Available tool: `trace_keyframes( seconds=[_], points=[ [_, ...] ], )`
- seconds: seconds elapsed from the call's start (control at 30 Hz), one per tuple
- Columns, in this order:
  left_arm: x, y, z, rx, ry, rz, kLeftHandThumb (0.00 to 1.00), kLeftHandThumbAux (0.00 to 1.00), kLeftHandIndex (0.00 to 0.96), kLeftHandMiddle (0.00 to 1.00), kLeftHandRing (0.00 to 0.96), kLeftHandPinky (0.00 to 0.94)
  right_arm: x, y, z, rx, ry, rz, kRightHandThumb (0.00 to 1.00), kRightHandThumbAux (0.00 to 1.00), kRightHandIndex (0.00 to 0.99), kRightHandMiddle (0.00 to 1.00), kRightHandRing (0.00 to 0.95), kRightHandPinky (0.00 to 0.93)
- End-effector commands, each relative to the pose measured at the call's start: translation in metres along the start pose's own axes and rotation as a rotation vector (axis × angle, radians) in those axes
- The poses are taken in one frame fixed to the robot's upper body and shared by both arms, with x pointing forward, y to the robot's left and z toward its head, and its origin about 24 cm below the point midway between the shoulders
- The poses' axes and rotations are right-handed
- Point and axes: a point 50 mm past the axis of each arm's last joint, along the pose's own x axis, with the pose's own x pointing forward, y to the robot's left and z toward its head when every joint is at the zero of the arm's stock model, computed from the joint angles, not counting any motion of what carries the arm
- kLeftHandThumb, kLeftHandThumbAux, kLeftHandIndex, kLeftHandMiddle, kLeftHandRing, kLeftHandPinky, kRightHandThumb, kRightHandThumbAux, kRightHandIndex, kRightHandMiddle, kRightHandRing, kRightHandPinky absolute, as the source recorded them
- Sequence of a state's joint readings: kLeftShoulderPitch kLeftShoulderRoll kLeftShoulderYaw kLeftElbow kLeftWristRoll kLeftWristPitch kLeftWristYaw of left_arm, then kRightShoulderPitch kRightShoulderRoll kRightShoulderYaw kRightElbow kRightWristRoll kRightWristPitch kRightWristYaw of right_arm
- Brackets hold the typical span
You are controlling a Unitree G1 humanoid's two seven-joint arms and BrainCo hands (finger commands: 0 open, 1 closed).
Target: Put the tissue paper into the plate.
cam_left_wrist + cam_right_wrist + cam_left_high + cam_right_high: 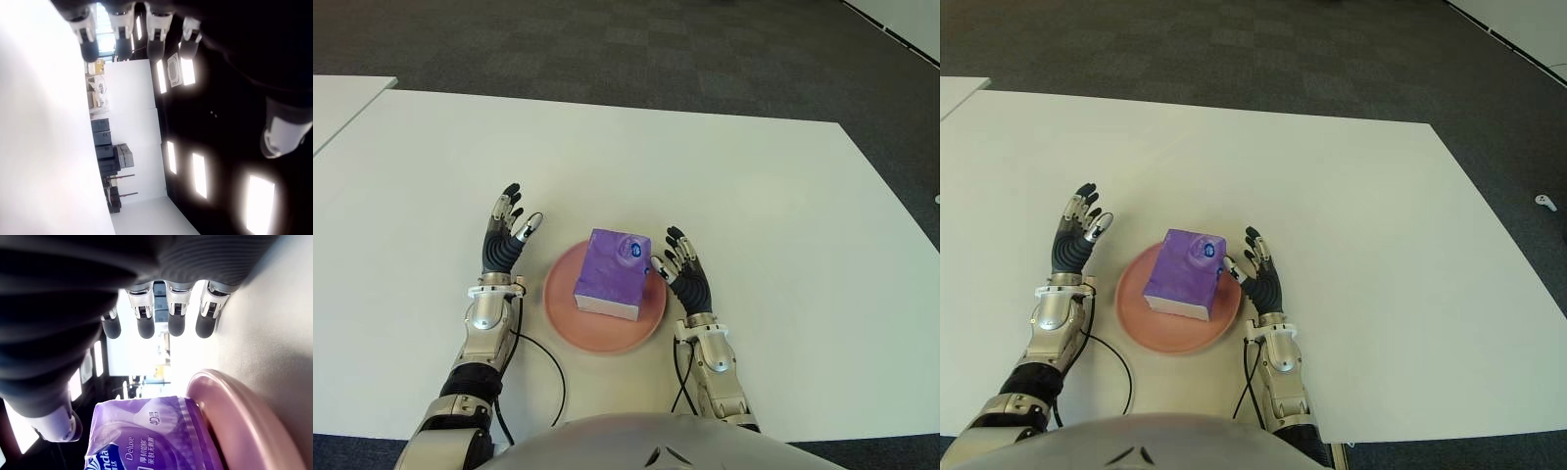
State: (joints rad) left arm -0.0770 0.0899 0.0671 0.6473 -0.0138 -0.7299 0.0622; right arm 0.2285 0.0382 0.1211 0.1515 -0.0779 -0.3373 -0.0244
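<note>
White table (754,196): tissue pack (612,272) on plate (570,328), beside right robot hand (683,274).

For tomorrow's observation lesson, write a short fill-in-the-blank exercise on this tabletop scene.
1. The purple tissue pack lies on the ____ plate.
2. The right hand shows beside the plate with its fingers ____.
3. The left hand holds ____.
4. The plate sits on a ____ table.

Missing words: pink; open; nothing; white
</note>
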Motion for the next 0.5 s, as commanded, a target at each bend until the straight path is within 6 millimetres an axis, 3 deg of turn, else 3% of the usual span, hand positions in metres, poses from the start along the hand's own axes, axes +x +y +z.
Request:
trace_keyframes(
  seconds=[0.03, 0.5],
  points=[
    [-0.0757, -0.0172, -0.0509, -0.053, 0.334, -0.007, 0.000, 0.476, 0.000, 0.000, 0.000, 0.000, -0.0246, -0.0052, -0.0329, -0.022, 0.177, -0.093, 0.000, 0.616, 0.000, 0.000, 0.000, 0.000],
    [-0.0805, -0.0228, -0.0473, -0.050, 0.346, -0.065, 0.000, 0.444, 0.000, 0.000, 0.000, 0.000, -0.0250, -0.0046, -0.0314, -0.002, 0.137, -0.170, 0.000, 0.647, 0.000, 0.000, 0.000, 0.000]
  ],
)
